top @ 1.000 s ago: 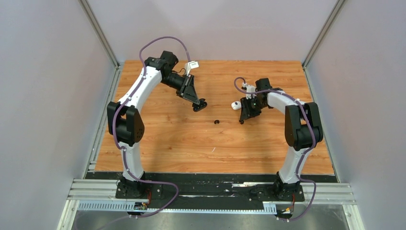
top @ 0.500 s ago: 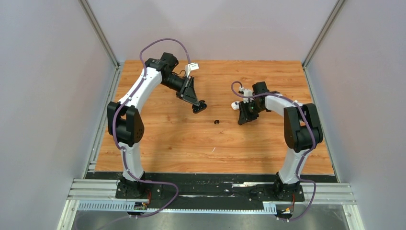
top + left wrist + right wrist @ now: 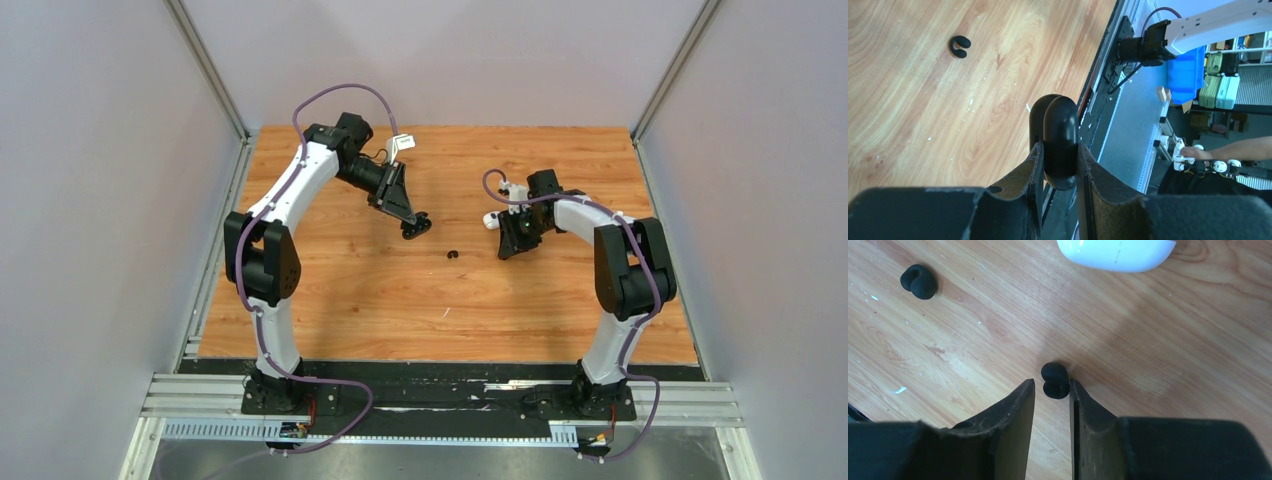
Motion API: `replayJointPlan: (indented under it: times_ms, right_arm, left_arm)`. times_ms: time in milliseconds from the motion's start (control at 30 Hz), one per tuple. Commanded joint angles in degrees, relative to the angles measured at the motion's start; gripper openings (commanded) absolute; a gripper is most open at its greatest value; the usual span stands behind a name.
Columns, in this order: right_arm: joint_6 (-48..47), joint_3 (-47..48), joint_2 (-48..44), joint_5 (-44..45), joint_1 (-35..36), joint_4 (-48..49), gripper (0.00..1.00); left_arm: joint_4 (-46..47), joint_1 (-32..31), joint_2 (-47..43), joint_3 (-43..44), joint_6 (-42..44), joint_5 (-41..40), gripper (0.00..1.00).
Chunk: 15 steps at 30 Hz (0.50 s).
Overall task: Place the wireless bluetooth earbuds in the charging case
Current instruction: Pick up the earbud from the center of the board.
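Left jaws are clamping the black charging case [image 3: 1060, 135]; right jaws are straddling a black earbud [image 3: 1055, 380] on the counter [image 3: 1173, 340].
A second black earbud [image 3: 452, 254] is lying between the arms. Each is looking light, hard and slippery, best pinched across its round body. Right jaws are standing slightly apart, which only the right wrist view is revealing.
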Motion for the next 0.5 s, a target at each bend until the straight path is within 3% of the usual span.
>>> replayJointPlan:
  times_ms: [0,467]
  right_arm:
    - [-0.29,2.01,-1.68,1.01,0.07,0.89,0.31]
    - [-0.02,2.32,-2.43,0.35,0.09,0.21,0.19]
  left_arm:
    - [1.01,0.30,-3.73,-0.13,1.23,2.00,0.00]
    - [1.43,0.38,-3.28,-0.39,0.71,2.27,0.00]
